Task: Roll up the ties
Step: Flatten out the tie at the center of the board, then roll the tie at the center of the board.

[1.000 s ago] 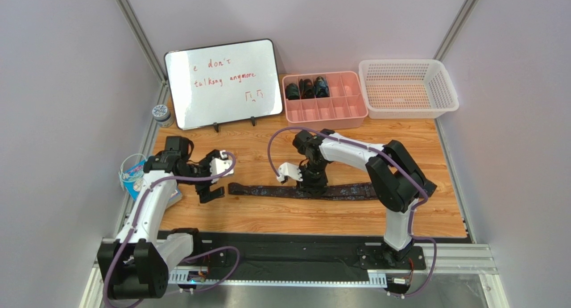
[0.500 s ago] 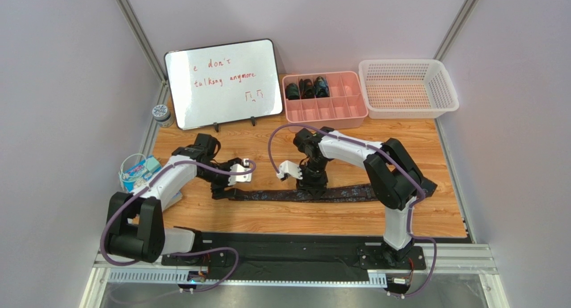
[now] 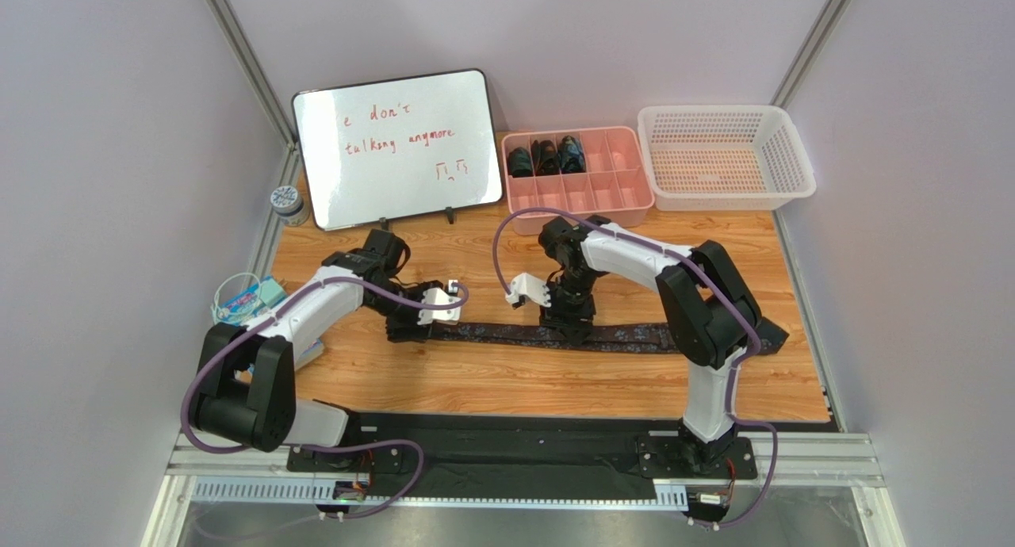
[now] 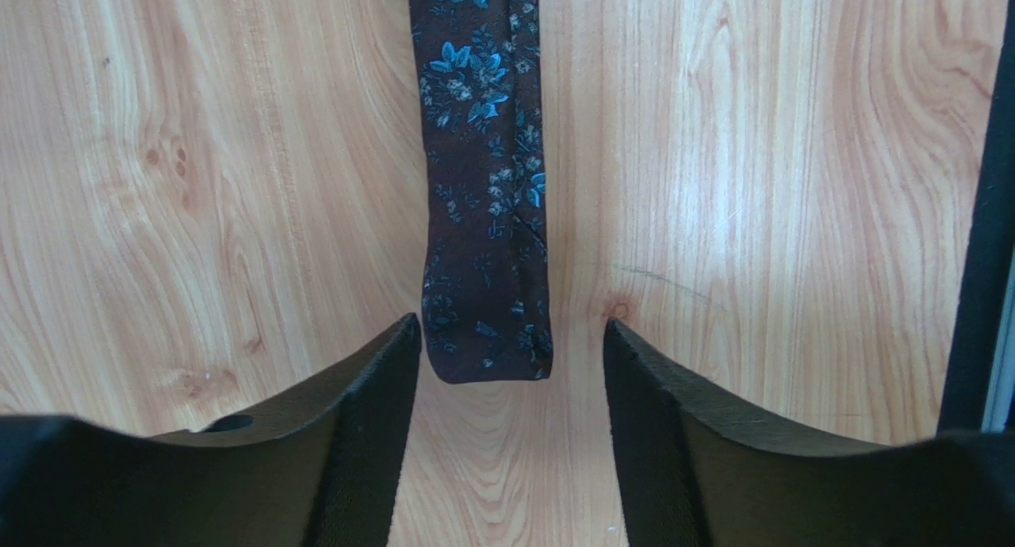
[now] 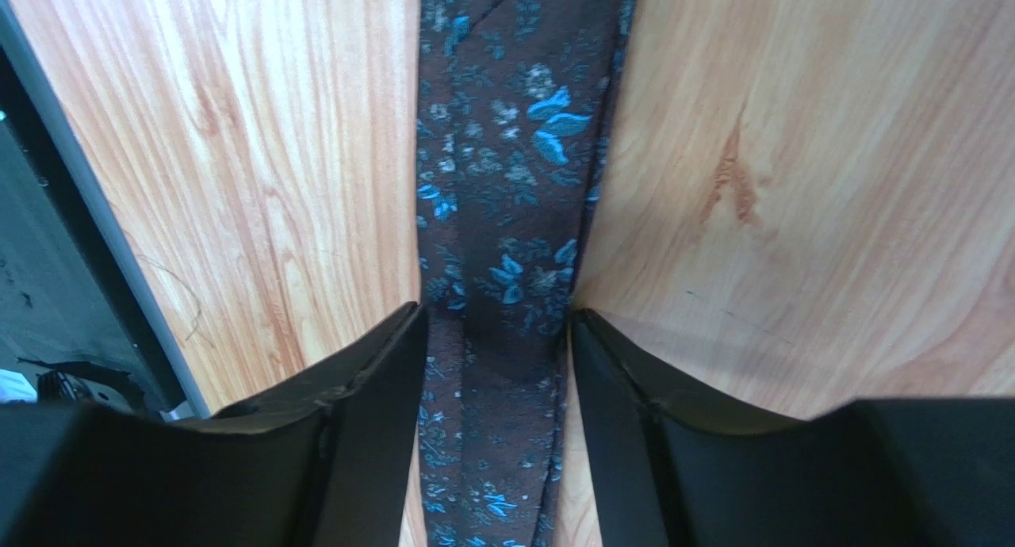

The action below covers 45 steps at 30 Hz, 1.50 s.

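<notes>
A dark tie [image 3: 631, 338] with a blue flower pattern lies flat, left to right, across the wooden table. My left gripper [image 3: 413, 321] is open over its narrow end. In the left wrist view the tie's end [image 4: 489, 274] lies between the two fingers of that gripper [image 4: 512, 333], touching neither. My right gripper [image 3: 570, 321] is down on the tie's middle. In the right wrist view the tie [image 5: 512, 214] fills the gap of that gripper [image 5: 497, 321], with both fingers against its edges. Three rolled ties [image 3: 545, 157] sit in a pink tray's back compartments.
The pink divided tray [image 3: 596, 196] and a white basket [image 3: 724, 155] stand at the back. A whiteboard [image 3: 399, 149] leans at the back left, a small jar [image 3: 286, 202] beside it. A blue packet [image 3: 244, 303] lies at the left edge. A black mat [image 3: 512, 440] lines the near edge.
My left arm has moved a little right to the tie's narrow end. My right gripper has shifted slightly right, staying on the tie.
</notes>
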Each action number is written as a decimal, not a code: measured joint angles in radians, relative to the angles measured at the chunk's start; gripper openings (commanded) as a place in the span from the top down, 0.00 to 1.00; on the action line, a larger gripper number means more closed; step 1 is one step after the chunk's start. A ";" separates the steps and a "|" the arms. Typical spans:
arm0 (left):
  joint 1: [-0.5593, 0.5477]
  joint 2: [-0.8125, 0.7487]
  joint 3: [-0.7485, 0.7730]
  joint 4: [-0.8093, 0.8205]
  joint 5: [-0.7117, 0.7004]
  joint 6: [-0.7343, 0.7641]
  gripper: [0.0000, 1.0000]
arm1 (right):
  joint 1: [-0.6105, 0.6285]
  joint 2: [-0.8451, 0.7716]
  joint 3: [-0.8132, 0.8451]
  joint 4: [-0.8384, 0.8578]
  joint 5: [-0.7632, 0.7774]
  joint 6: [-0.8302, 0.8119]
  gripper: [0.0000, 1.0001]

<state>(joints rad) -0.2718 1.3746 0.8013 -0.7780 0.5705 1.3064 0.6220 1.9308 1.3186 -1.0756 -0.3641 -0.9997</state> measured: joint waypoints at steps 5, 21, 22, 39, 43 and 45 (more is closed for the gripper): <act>-0.008 0.000 0.001 0.003 -0.016 -0.006 0.25 | -0.016 -0.039 -0.015 -0.002 -0.010 0.031 0.34; 0.134 -0.070 0.001 0.030 0.045 -0.014 0.02 | -0.077 -0.188 0.026 0.375 -0.271 0.894 0.58; 0.156 -0.119 0.002 0.033 0.058 -0.029 0.01 | -0.079 -0.192 0.046 0.380 -0.248 0.921 0.53; 0.176 -0.397 -0.062 0.032 0.216 -0.143 0.14 | -0.099 -0.163 0.043 0.861 -0.440 1.315 0.16; 0.176 -0.285 -0.061 0.002 0.205 -0.076 0.18 | -0.042 -0.063 -0.051 0.972 -0.472 1.540 0.45; 0.176 -0.220 -0.059 -0.009 0.196 -0.047 0.18 | -0.005 -0.046 -0.089 1.032 -0.477 1.642 0.52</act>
<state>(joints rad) -0.0956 1.1545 0.7422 -0.7868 0.7670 1.2591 0.6174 1.8847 1.2297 -0.0433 -0.8410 0.6426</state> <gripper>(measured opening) 0.829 0.590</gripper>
